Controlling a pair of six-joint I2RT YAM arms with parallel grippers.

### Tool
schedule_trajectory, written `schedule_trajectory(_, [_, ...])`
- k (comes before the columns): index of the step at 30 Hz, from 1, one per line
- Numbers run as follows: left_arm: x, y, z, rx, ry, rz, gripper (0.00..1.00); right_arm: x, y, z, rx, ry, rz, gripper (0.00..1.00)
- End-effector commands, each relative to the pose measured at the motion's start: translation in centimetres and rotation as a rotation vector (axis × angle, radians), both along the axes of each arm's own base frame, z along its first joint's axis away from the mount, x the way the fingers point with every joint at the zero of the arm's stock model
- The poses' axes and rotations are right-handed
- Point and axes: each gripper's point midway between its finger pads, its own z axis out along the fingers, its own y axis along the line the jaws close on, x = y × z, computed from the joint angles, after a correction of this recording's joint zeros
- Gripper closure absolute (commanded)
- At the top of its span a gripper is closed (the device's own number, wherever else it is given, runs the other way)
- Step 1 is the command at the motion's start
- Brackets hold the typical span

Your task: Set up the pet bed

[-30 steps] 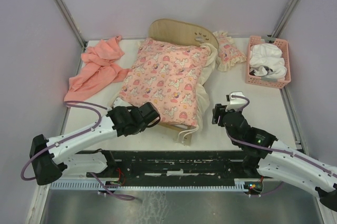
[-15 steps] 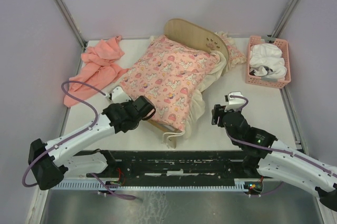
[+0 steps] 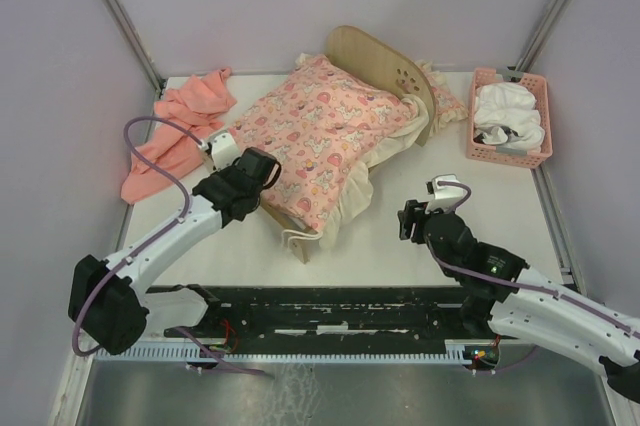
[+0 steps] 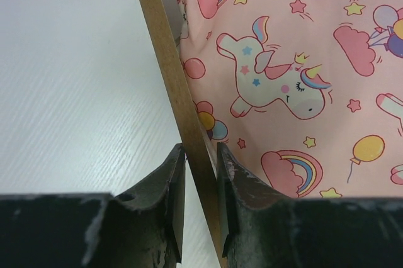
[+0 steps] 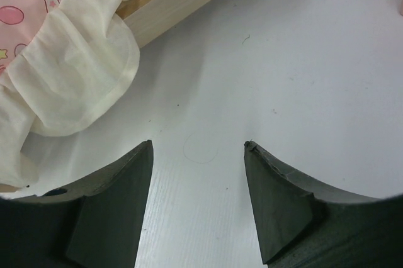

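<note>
1. Lying diagonally across the middle of the table, the pet bed (image 3: 378, 64) shows a light-wood frame. Its rounded headboard is at the far-right end. A pink unicorn-print cushion (image 3: 320, 131) with a cream ruffle covers the base.
2. Left gripper (image 4: 198, 155): jaws are closed narrowly on the pet bed's wooden side rail, at its near-left edge.
3. Right gripper (image 5: 198, 148): jaws are spread wide and hold nothing, over bare table (image 5: 302, 79) just beside the ruffle.
4. Pink basket (image 3: 507, 157), at the far right: contains bunched white fabric (image 3: 505, 111).
5. Salmon cloth (image 3: 180, 131): lies loose at the far left.
</note>
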Motion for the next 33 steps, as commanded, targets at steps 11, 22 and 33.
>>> schedule_trajectory(11, [7.5,0.6,6.3,0.001,-0.200,0.011,0.84,0.5,4.4,1.0,0.305,0.123,-0.065,0.38])
schedule_trajectory(22, [2.9,1.6,8.7,-0.011,-0.209,-0.107,0.20,0.2,13.0,2.3,0.764,0.339,-0.128,0.42])
schedule_trajectory(33, [-3.4,-3.6,11.2,-0.152,-0.390,-0.641,0.27,-1.3,20.5,3.6,0.888,0.351,-0.104,0.50])
